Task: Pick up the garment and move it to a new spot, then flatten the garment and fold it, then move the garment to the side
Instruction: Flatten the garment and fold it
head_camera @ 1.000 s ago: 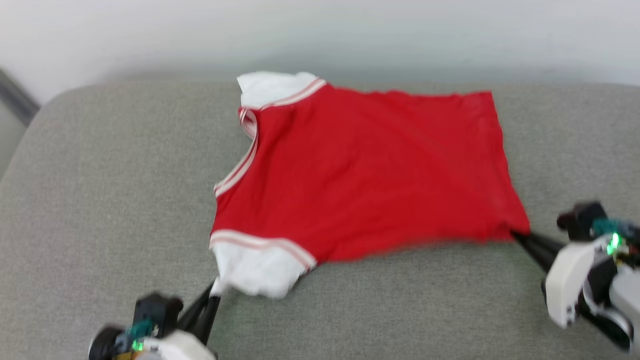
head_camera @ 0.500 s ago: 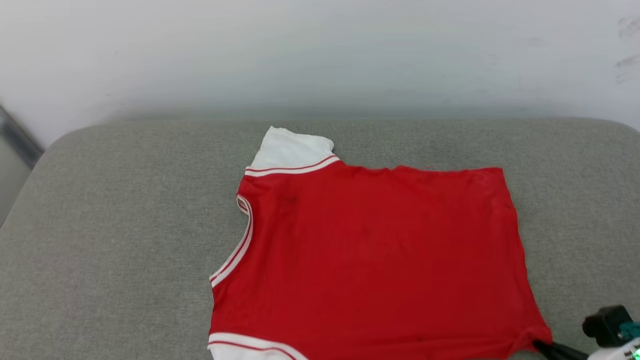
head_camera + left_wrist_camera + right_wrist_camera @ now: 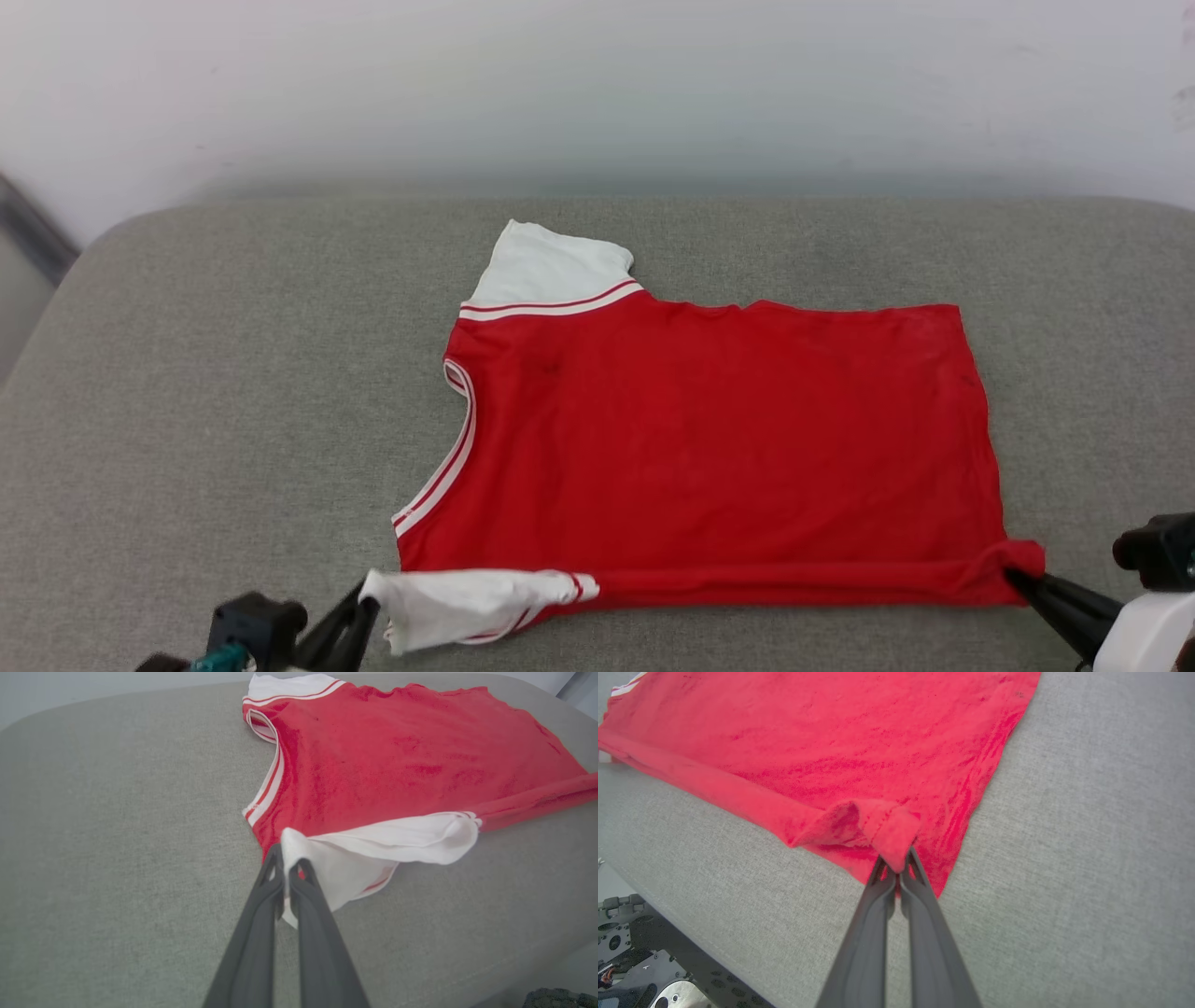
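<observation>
The red jersey T-shirt (image 3: 709,439) is lying spread on the grey padded cushion (image 3: 233,373), a little right of the middle, with its collar toward your left and its hem toward your right. Its plain red face is showing, and no lettering is facing up. The far white sleeve (image 3: 551,266) is resting flat, with red-and-white striped trim at the shoulder. The same trim is running round the neckline (image 3: 457,439). The near long edge is rising off the cushion as a taut, slightly rolled band.

You are gripping that band at both ends. Your left claw (image 3: 287,861) is pinching shut on the cuff of the near white sleeve (image 3: 373,844), which is bunching and curling under. Your right claw (image 3: 899,863) is clamping shut on the near hem corner (image 3: 878,830), which is puckering around the tips.

This is looking like the start of a lengthwise fold, or a last stretch to flatten. Either way, you are doing best by moving both claws together at one height, holding the edge just tight enough to stay straight. Pulling harder is risking dragging the whole shirt toward you. The crumpled near sleeve is wanting smoothing before any crease is pressed.
</observation>
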`<state>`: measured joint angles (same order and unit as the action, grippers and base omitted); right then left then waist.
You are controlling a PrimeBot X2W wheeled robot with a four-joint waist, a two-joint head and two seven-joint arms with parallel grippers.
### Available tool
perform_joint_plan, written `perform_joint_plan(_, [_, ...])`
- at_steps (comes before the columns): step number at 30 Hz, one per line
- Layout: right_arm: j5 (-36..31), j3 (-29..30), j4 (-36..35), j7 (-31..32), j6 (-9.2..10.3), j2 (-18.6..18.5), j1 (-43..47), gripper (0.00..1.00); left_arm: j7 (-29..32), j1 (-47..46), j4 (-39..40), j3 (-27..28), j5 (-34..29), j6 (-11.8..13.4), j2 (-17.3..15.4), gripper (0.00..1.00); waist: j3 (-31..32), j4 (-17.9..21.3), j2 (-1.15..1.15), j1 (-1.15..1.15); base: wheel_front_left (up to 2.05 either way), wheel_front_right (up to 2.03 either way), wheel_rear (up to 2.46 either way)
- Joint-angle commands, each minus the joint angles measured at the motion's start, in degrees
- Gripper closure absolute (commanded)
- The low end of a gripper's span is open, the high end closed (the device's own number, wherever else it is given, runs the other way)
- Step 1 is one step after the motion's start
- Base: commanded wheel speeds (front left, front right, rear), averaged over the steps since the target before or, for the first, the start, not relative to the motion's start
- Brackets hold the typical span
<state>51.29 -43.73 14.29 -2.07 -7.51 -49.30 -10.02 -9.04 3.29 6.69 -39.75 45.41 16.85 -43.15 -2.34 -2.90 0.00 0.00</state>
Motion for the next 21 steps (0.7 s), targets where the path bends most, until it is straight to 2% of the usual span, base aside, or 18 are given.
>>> perform_joint_plan(1, [-0.9, 2.4, -1.6, 1.2, 0.03, 0.4, 0.0, 1.0, 1.3, -4.0, -0.1, 0.4, -1.3, -1.0, -0.7, 1.0, -1.7, 0.4, 0.0, 0.0, 0.0, 0.0, 0.0])
perform_joint_plan(8, [-4.1, 9.2, -6.9, 7.3, 0.03, 1.5, -3.6, 1.0, 5.3, -17.6, -3.9, 1.3, -3.8, -6.4, -1.9, 1.0, -7.0, 2.1, 0.0, 0.0, 0.0, 0.0, 0.0])
perform_joint_plan(11, [-5.2, 11.4, -8.0, 10.0, 0.04, 1.9, -5.1, 1.0, 6.5, -22.8, -6.9, 0.9, -4.8, -8.9, -0.9, 1.0, -9.4, 2.8, 0.0, 0.0, 0.0, 0.0, 0.0])
perform_joint_plan(12, [-5.2, 11.4, -8.0, 10.0, 0.04, 1.9, -5.1, 1.0, 6.5, -22.8, -6.9, 0.9, -4.8, -8.9, -0.9, 1.0, -9.4, 2.8, 0.0, 0.0, 0.0, 0.0, 0.0])
perform_joint_plan(14, [-6.0, 12.8, -7.8, 12.5, 0.04, 3.1, -6.7, 1.0, 7.3, -26.8, -10.7, 0.1, -5.8, -11.2, 0.2, 1.0, -11.8, 3.4, 0.0, 0.0, 0.0, 0.0, 0.0])
perform_joint_plan(21, [-7.8, 11.8, -4.9, 16.0, 0.04, 5.4, -10.6, 1.0, 7.7, -32.0, -19.3, -1.6, -6.4, -14.9, 3.3, 1.0, -15.8, 4.0, 0.0, 0.0, 0.0, 0.0, 0.0])
